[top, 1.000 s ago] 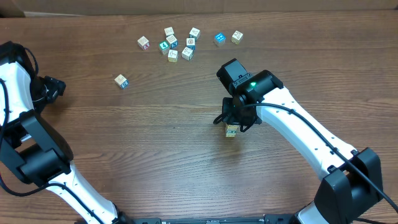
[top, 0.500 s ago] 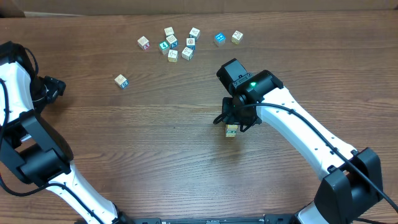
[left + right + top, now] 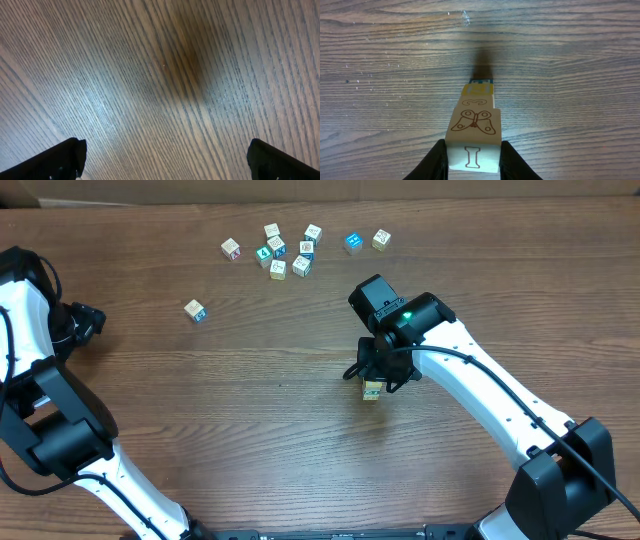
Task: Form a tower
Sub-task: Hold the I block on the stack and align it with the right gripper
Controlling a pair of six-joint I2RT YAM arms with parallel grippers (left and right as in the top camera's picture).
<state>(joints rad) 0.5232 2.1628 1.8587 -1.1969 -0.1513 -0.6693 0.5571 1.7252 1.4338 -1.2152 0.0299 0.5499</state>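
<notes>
Tower (image 3: pixel 472 125) of pale cubes stands upright on table (image 3: pixel 250 440); right hand (image 3: pixel 472 162) clamped on tower's top, butterfly face to the side. Well beyond tower, loose cubes (image 3: pixel 275 250). Far from tower, left hand (image 3: pixel 167 157) over bare wood, fingers spread wide.

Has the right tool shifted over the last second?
No. The right tool sits at the same spot, shut on the tower, unchanged against the lone cube.

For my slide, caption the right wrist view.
Right fingers grip the butterfly cube topping a narrow cube tower on the wood-grain table.
</notes>
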